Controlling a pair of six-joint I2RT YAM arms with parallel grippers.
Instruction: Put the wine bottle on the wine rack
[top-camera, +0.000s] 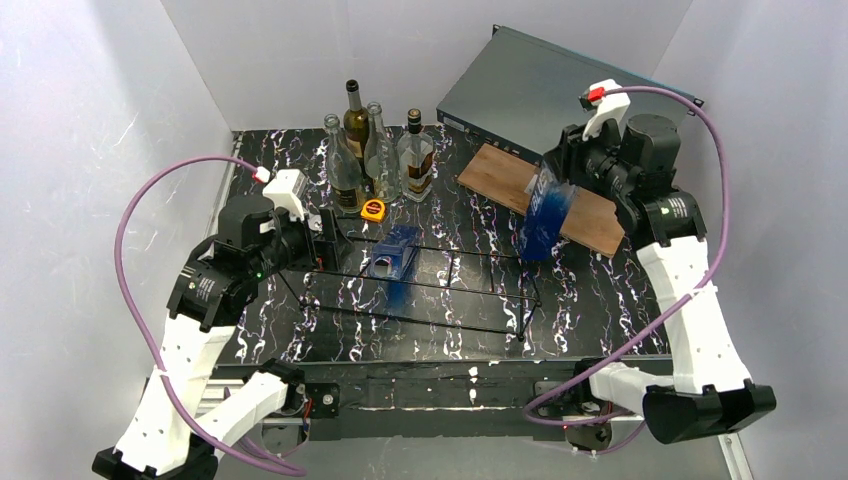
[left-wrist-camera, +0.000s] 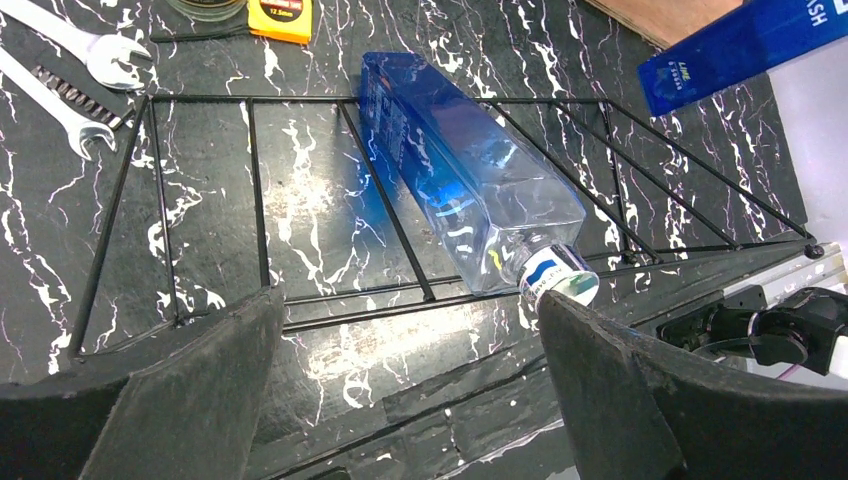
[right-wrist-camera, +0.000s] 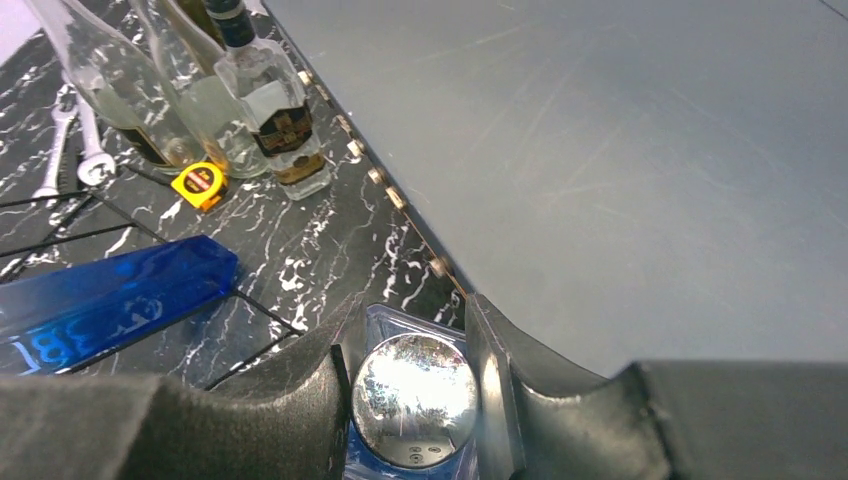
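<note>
White walls, black marbled tabletop (top-camera: 600, 310). Right fingers (right-wrist-camera: 300, 400) are clamped on the top end of the wine bottle (top-camera: 545, 215), one either side of its silvery cap. Its blue body hangs below them, slightly tilted, off the surface and over the edge of a wooden board (top-camera: 500, 175).

Wine rack (left-wrist-camera: 258, 190) lies flat between the two sets of fingers, lower than the right pair. Left fingers (left-wrist-camera: 200, 380) are wide apart and hold nothing, at the rack's end. A second blue bottle (left-wrist-camera: 470, 180) lies across the rods just ahead of them.

Handling, my read:
- Stiff, square-sided body with smooth glossy faces, so probably slippery. Can't tell glass from plastic; treat it as breakable.
- Held by the neck it will likely swing, so move slowly.
- The neck grip looks fine for carrying. Laying it flat means tipping the body over into a free bay beside the other bottle.
- Thin rods give little support, so the body should settle between two before release.
</note>
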